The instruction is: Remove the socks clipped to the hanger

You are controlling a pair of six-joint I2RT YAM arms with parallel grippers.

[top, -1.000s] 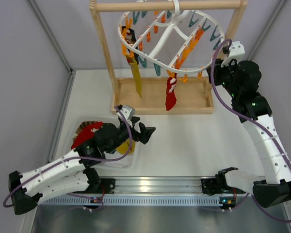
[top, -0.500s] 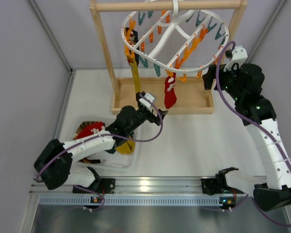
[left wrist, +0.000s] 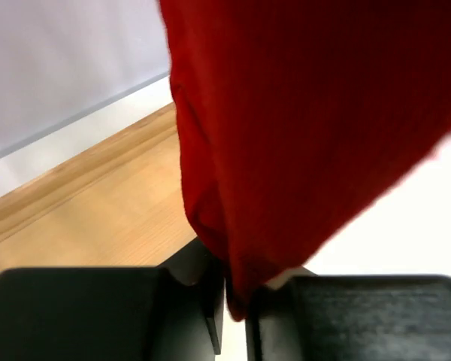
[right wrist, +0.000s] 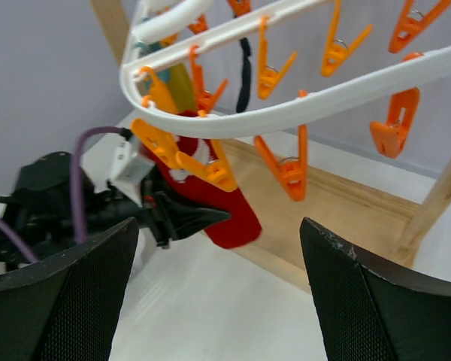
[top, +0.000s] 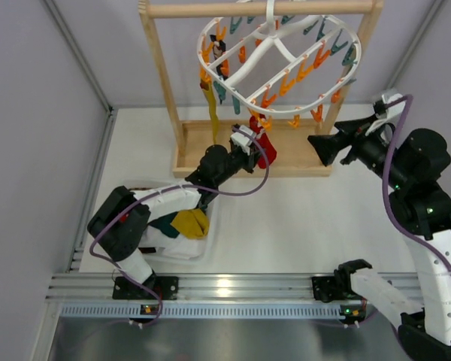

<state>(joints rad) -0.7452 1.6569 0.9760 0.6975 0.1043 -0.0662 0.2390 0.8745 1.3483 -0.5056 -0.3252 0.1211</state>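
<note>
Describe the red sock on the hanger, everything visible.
The red sock is soft, knit-looking fabric with white marks near its top. It hangs at a slant from an orange clip on the white hanger, over the wooden rack base. Its lower tip is pinched in the left pincer.

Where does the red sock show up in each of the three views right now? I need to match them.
Top external: the red sock hangs at centre, over the wooden rack base.
Left wrist: fills the upper middle, its tip between the fingers of the left claw.
Right wrist: lower centre-left, below orange clips.
Shared landmark: the wooden rack base, behind the sock in all three.
</note>
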